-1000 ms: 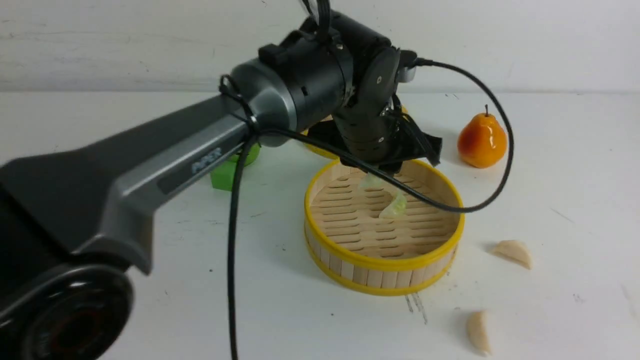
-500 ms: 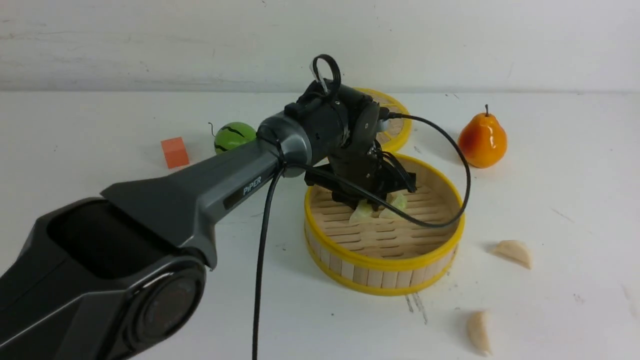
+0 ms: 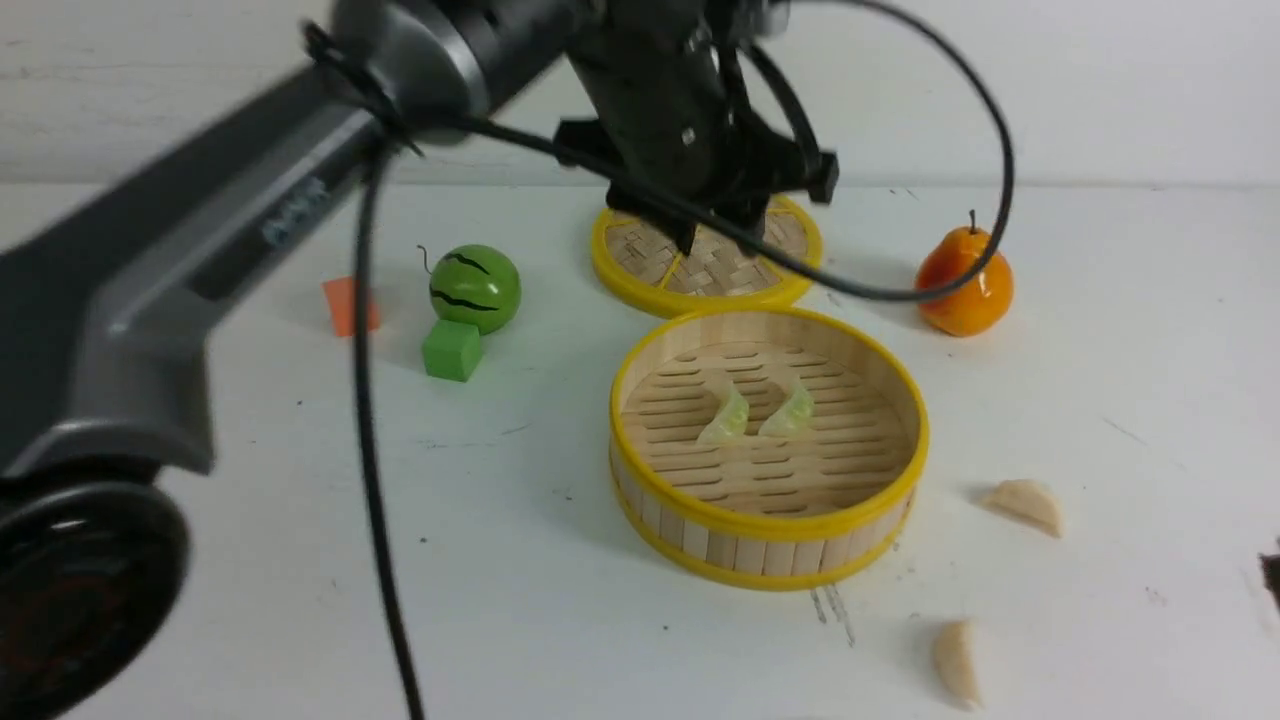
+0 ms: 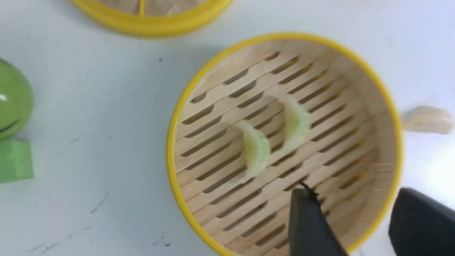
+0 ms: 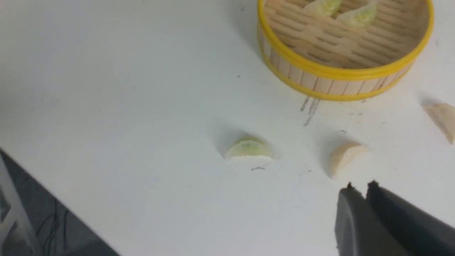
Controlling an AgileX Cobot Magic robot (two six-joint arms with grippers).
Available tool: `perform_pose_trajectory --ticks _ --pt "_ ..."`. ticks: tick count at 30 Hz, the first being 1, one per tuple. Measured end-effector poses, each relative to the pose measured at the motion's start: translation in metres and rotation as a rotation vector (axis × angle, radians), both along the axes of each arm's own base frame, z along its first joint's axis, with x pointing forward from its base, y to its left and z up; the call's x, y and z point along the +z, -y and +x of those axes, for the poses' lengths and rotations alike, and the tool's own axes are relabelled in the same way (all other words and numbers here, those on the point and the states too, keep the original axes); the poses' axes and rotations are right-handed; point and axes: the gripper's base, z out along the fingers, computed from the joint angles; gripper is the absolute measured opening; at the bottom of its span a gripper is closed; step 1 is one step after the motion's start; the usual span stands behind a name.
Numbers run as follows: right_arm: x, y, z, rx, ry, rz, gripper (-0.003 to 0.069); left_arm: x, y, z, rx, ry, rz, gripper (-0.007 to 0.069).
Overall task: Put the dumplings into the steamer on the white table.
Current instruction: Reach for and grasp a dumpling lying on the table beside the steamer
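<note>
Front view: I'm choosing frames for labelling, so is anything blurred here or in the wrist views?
Front view: left arm smeared, its lettering unreadable, steamer sharp. Left wrist view: green dumplings slightly soft. Right wrist view: table fairly clear.

Front view: the left arm (image 3: 250,230) is motion-blurred. It hides the far rim of the lid (image 3: 640,280) and, with its cable (image 3: 375,520), part of the orange cube (image 3: 338,305).

Left wrist view: the edges cut the melon (image 4: 12,99) and green cube (image 4: 14,160), and one cream dumpling (image 4: 426,119) is blurred.

Right wrist view: the steamer (image 5: 337,73) is cropped by the edge.
</note>
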Motion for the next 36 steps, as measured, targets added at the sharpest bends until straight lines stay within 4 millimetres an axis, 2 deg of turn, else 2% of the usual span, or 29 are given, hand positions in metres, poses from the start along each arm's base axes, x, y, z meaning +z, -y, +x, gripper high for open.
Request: perform_pose_trajectory --ticks 3,4,5,7,8,9,12,13,17,18,21,23,26,27,29,31,32,33,34,36 --pt "-0.001 -0.011 0.016 0.074 -0.05 -0.007 -0.0012 0.038 -0.016 -0.023 -0.015 0.064 -0.042 0.0173" --pt "0.0 -0.012 0.017 0.081 -0.051 -0.003 -0.0015 0.04 -0.017 -0.025 -0.015 0.067 -0.044 0.0155" --pt "-0.002 -0.021 0.026 0.134 -0.071 -0.008 -0.0018 0.053 -0.028 -0.039 -0.015 0.085 -0.044 0.0087" --pt "-0.004 -0.03 0.032 0.192 -0.095 -0.024 -0.0016 0.059 -0.039 -0.053 -0.013 0.083 -0.036 0.0017" --pt "-0.005 -0.031 0.033 0.199 -0.098 -0.027 -0.0016 0.06 -0.04 -0.054 -0.013 0.081 -0.035 0.001" --pt "-0.011 -0.042 0.039 0.258 -0.135 -0.053 -0.0013 0.061 -0.054 -0.071 -0.007 0.071 -0.006 -0.0014" --pt "-0.021 -0.054 0.046 0.323 -0.172 -0.097 -0.001 0.057 -0.067 -0.088 -0.004 0.05 0.02 -0.0014" --pt "-0.031 -0.064 0.051 0.377 -0.196 -0.143 -0.0007 0.051 -0.081 -0.107 -0.004 0.02 0.043 -0.0014" --pt "-0.053 -0.082 0.065 0.47 -0.232 -0.242 0.0015 0.03 -0.108 -0.146 -0.009 -0.035 0.071 -0.0014" --pt "-0.06 -0.086 0.069 0.499 -0.233 -0.268 0.0029 0.02 -0.114 -0.156 -0.012 -0.052 0.074 -0.0014" --pt "-0.079 -0.095 0.084 0.575 -0.235 -0.332 0.0103 0.004 -0.131 -0.184 -0.018 -0.055 0.046 -0.0014" --pt "-0.092 -0.101 0.094 0.606 -0.235 -0.362 0.018 -0.011 -0.141 -0.198 -0.021 -0.068 0.038 -0.0014" --pt "-0.113 -0.11 0.109 0.636 -0.232 -0.392 0.032 -0.026 -0.152 -0.216 -0.024 -0.081 0.025 -0.0014" --pt "-0.124 -0.114 0.117 0.659 -0.226 -0.409 0.0399 -0.032 -0.156 -0.224 -0.025 -0.087 0.021 -0.0014" --pt "-0.143 -0.12 0.127 0.723 -0.205 -0.445 0.0512 -0.039 -0.162 -0.232 -0.026 -0.089 0.012 -0.0014" --pt "-0.153 -0.123 0.132 0.771 -0.194 -0.467 0.0553 -0.041 -0.164 -0.235 -0.026 -0.092 0.012 -0.0014" --pt "-0.17 -0.127 0.139 0.841 -0.174 -0.5 0.0608 -0.043 -0.166 -0.238 -0.026 -0.095 0.011 -0.0014" --pt "-0.17 -0.127 0.139 0.848 -0.169 -0.502 0.0608 -0.044 -0.166 -0.239 -0.026 -0.095 0.011 -0.0014" --pt "-0.184 -0.13 0.144 0.9 -0.16 -0.525 0.0621 -0.044 -0.166 -0.239 -0.026 -0.096 0.012 -0.0014" --pt "-0.198 -0.133 0.149 0.94 -0.156 -0.545 0.061 -0.044 -0.166 -0.239 -0.026 -0.096 0.012 -0.0014"
